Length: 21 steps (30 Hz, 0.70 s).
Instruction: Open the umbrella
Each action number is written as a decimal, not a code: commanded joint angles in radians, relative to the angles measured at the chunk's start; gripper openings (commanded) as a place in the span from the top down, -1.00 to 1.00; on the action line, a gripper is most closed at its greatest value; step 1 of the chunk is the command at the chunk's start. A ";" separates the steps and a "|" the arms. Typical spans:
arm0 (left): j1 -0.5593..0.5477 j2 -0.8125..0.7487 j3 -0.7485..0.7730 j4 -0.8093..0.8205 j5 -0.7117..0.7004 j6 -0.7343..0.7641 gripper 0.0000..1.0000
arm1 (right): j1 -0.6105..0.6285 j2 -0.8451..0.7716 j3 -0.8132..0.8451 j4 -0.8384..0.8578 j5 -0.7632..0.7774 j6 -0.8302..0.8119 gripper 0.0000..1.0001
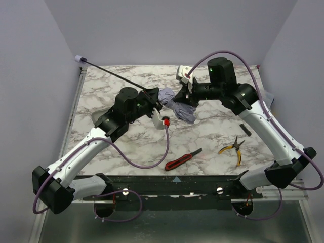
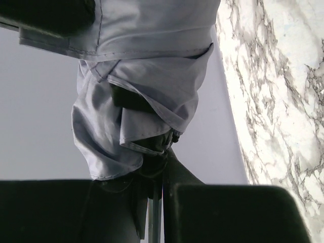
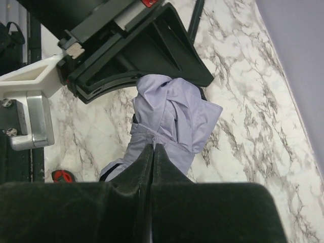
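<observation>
The umbrella is held up above the table, its thin dark shaft point(image 1: 116, 76) running from the small lavender handle point(image 1: 79, 58) at the far left to the crumpled pale lavender canopy point(image 1: 178, 107) near the middle. My left gripper point(image 1: 153, 97) is shut on the shaft just below the canopy; in the left wrist view the metal shaft point(image 2: 154, 215) sits between its fingers point(image 2: 223, 212), with the canopy point(image 2: 147, 61) bunched above. My right gripper point(image 3: 153, 148) is shut, its tips pinching the edge of the canopy point(image 3: 174, 109).
A red-and-black utility knife point(image 1: 182, 160) lies near the front edge. Yellow-handled pliers point(image 1: 232, 148) and a small black toothed piece point(image 1: 245, 127) lie at the right. Pale walls close in the table on three sides. The left gripper's body point(image 3: 136, 50) fills the top of the right wrist view.
</observation>
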State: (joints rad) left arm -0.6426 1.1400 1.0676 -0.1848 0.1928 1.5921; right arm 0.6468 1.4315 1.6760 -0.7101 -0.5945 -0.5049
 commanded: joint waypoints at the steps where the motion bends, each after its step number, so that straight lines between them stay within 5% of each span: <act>1: -0.001 0.017 0.081 0.089 -0.036 -0.064 1.00 | 0.012 -0.003 -0.004 -0.132 -0.152 -0.066 0.99; 7: -0.001 0.048 0.116 0.089 -0.074 -0.105 1.00 | 0.014 0.048 0.065 -0.312 -0.279 -0.142 0.99; 21: 0.001 0.040 0.094 0.115 -0.059 -0.095 1.00 | 0.014 0.032 0.010 -0.412 -0.226 -0.176 1.00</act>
State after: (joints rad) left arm -0.6422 1.2064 1.1458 -0.1806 0.1383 1.4940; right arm 0.6537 1.4899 1.7168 -1.0695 -0.8028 -0.6846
